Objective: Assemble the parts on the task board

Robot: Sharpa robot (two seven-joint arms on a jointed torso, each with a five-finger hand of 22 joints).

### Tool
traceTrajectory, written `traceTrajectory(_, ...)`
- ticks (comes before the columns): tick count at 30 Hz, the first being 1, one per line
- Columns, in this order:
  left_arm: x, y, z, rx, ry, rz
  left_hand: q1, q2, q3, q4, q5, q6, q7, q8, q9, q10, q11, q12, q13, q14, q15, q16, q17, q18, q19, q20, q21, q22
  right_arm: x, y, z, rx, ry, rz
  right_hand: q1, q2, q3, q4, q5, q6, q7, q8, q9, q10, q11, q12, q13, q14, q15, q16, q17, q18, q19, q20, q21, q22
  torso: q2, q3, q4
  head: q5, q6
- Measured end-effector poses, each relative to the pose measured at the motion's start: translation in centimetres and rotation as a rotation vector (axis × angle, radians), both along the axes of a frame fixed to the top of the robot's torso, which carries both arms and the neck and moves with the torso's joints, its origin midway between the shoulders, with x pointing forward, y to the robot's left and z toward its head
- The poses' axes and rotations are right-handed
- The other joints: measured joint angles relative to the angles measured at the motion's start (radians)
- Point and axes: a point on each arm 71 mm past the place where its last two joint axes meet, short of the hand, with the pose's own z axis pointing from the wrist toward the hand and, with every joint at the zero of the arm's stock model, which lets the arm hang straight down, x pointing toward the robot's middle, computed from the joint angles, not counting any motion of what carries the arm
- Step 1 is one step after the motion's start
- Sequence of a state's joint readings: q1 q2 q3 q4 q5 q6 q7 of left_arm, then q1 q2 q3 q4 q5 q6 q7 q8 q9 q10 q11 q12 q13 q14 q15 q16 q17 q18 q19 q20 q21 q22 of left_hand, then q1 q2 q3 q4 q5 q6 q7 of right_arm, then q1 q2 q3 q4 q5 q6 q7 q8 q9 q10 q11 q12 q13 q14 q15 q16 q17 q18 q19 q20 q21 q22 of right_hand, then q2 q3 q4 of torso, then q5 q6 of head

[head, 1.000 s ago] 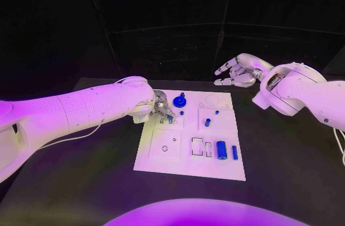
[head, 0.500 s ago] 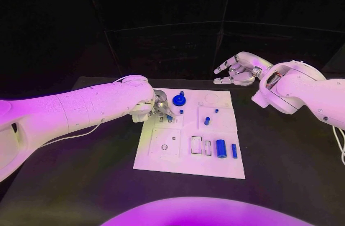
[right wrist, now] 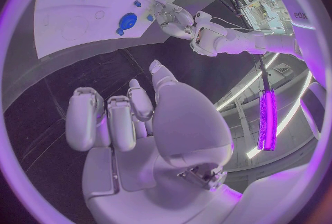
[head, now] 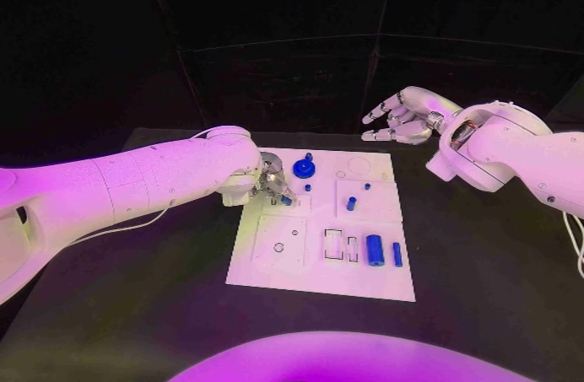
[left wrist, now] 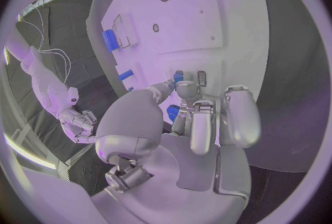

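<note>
**Pinching a small blue part at the board's far left corner**

Fingertips of the left hand (head: 270, 182) meet over the white task board (head: 292, 272), and the left wrist view shows a small blue part (left wrist: 177, 76) caught between the thumb and a finger, right down against the board's surface. A second blue piece (left wrist: 172, 113) sits tucked under the curled fingers; whether it is touched I cannot tell.

Just beside the hand stands a round blue knob (head: 305, 170). Further along the board, a short blue peg (head: 350, 204) stands near the middle, and a blue cylinder (head: 375, 251) lies next to a slim blue bar (head: 397, 255) towards the near right edge.

The right hand (head: 402, 119) hangs well apart, above the black table (head: 487, 264) beyond the board, fingers loosely curled and apart, holding nothing.
</note>
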State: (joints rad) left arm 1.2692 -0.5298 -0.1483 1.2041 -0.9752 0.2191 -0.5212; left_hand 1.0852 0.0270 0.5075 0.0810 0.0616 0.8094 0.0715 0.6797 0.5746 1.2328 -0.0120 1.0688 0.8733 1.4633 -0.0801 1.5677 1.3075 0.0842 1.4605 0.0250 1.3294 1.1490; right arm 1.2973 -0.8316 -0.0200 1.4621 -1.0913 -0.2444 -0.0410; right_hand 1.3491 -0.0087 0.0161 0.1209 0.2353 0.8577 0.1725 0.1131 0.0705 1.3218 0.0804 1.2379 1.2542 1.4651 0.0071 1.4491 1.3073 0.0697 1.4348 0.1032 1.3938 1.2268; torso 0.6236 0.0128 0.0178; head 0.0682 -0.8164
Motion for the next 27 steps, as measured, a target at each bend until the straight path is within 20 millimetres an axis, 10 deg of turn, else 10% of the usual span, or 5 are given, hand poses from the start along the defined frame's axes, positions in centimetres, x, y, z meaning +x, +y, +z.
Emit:
traceTrajectory(18,-0.04,-0.05,-0.10,0.008,0.004,-0.007,-0.011,-0.002,0.008,0.006,-0.001,0.008,-0.008,0.018,0.008,0.004,-0.004,0.000,0.001,0.000,0.000,0.000,0.000,0.000,0.000,0.000,0.000,0.001,0.02,0.08,-0.02,-0.001,0.001,0.003,0.000,0.000,-0.002,0.002,0.009,0.000,0.000,0.000,0.000,0.000,0.000,0.000,0.000,0.000,0.000,0.000,0.000,0.000,0.000,0.000,0.000,0.000,0.000,0.0009,-0.0010,0.002,-0.002)
traceTrajectory(27,0.07,-0.28,-0.17,0.014,0.005,-0.010,-0.085,-0.033,0.079,-0.060,-0.003,0.027,-0.023,0.046,0.016,0.015,-0.015,0.013,0.009,0.001,-0.001,0.000,0.000,0.000,0.000,0.000,0.000,0.008,0.04,0.12,-0.03,-0.001,0.001,0.003,0.000,0.000,-0.002,0.002,0.009,0.000,0.000,0.000,0.000,0.000,0.000,0.000,0.000,0.000,0.000,0.000,0.000,0.000,0.000,0.000,0.000,0.000,0.000,0.0011,-0.0011,0.001,-0.004)
